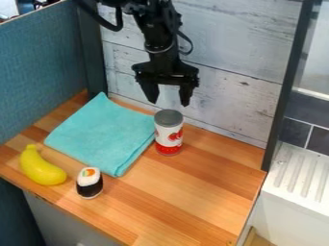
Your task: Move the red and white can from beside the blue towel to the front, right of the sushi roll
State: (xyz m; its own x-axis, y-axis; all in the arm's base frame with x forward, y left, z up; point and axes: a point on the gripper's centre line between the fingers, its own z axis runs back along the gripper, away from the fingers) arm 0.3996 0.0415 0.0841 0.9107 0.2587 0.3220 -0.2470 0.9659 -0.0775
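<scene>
In the camera view, I have my pincer (pixel 169 103) hanging down from the top edge, in front of the pale wooden boards (pixel 234 98) at the back. Its two fingers are spread, and through the gap between them I see the boards. Just below the fingertips in my picture, apart from them, is a can (pixel 168 137), the thing nearest to the pincer. It stands upright on the worktop (pixel 199 192) toward the back, with a grey top, a white body with red marks and a red band round the bottom.

Close beside the can, on the left in the view, a turquoise cloth (pixel 103 132) lies folded flat, one corner pointing at the back. I can't tell whether can and cloth touch. Nearer the front edge I've got a plump yellow toy fruit (pixel 42 168) with a narrow stem end, lying by the cloth's left corner. To its right there's a toy sushi piece (pixel 89 183), white above and black below, with an orange and green patch on top; it sits just in front of the cloth.

A blue textured panel (pixel 42 72) borders the left side, and beyond the worktop on the right I see a white ridged surface (pixel 302 170) below dark tiles (pixel 294 132).
</scene>
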